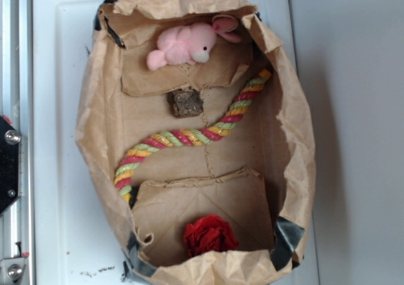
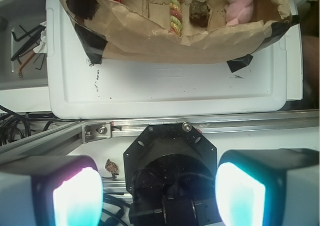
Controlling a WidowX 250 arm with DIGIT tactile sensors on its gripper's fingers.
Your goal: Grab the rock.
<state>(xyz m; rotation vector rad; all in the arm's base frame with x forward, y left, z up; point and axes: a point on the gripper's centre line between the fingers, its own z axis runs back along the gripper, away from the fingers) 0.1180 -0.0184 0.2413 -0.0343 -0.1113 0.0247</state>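
Observation:
The rock (image 1: 185, 103) is a small rough dark brown-grey chunk on the floor of an open brown paper bag (image 1: 95, 121), just below the pink plush animal (image 1: 186, 45) and above the striped rope (image 1: 189, 136). In the wrist view the rock (image 2: 199, 12) lies far off at the top, inside the bag. My gripper (image 2: 159, 196) is open and empty, its two glowing pads (image 2: 77, 198) wide apart, outside the bag above the robot's black base. The gripper does not show in the exterior view.
A red ruffled ball (image 1: 209, 236) sits at the bag's near end. The bag lies on a white tray (image 1: 57, 108). The bag's crumpled walls stand up all round. An aluminium rail (image 2: 150, 128) and cables (image 2: 20, 35) lie beside the tray.

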